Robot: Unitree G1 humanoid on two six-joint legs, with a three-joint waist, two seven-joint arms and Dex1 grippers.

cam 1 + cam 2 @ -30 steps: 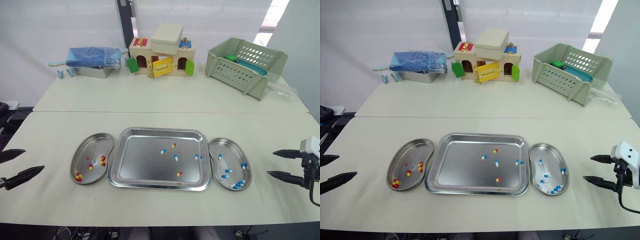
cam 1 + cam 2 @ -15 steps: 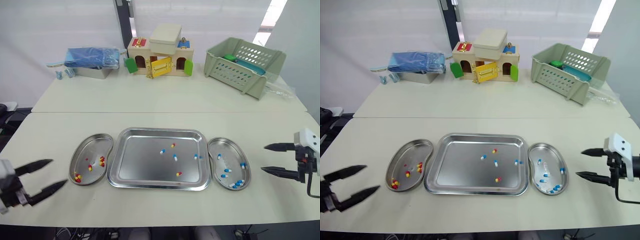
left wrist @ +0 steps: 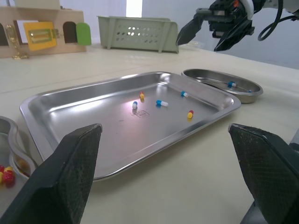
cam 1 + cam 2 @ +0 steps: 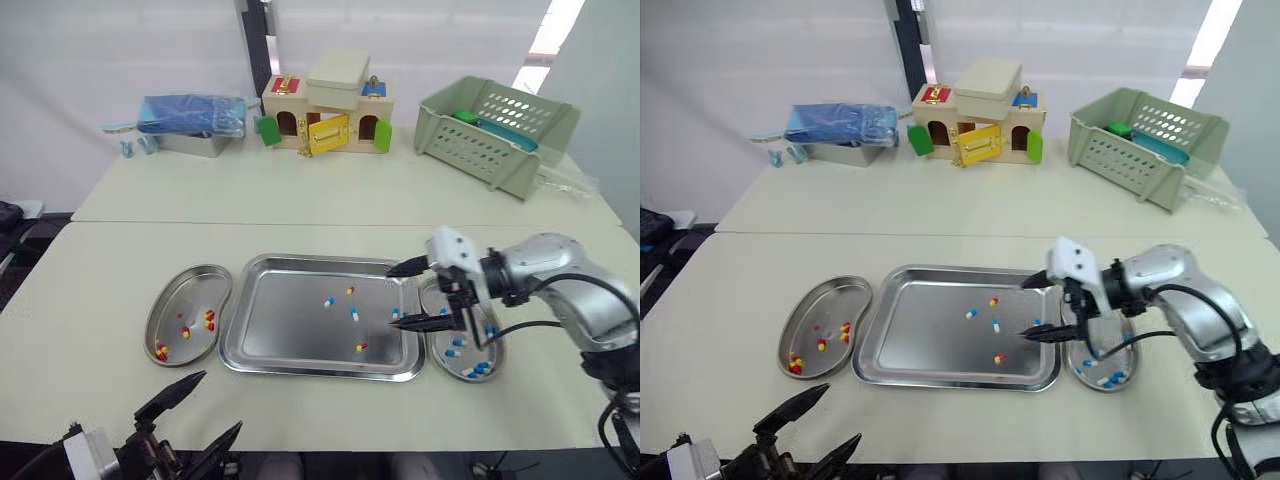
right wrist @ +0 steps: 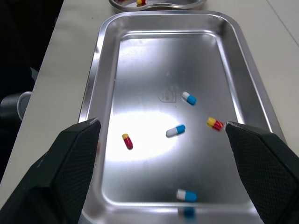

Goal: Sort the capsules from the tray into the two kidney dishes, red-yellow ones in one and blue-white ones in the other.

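The right arm reaches in from the right side of the counter (image 4: 100, 290), forearm bent leftward across the right kidney dish (image 4: 497, 356); the right end effector (image 4: 391, 298) points left over the right edge of the tray (image 4: 290, 340), released, its two black fingers spread wide, one toward the far rim and one nearer; whether they touch the metal cannot be told. A blue-white capsule (image 4: 397, 313) lies in the tray just beside the nearer fingertip.

The left arm sits low at the near edge of the counter; the left end effector (image 4: 221, 401) is also released, fingers well apart and aimed toward the tray, grasping nothing.

Loose in the tray are two more blue-white capsules (image 4: 353, 314) and two red-yellow capsules (image 4: 360, 348), scattered right of its middle. The left kidney dish (image 4: 185, 290), touching the tray's left side, holds several red-yellow ones; the right kidney dish holds several blue-white ones. Far back stand a wooden toy house (image 4: 325, 105), a green basket (image 4: 495, 125) and a blue packet (image 4: 185, 112).
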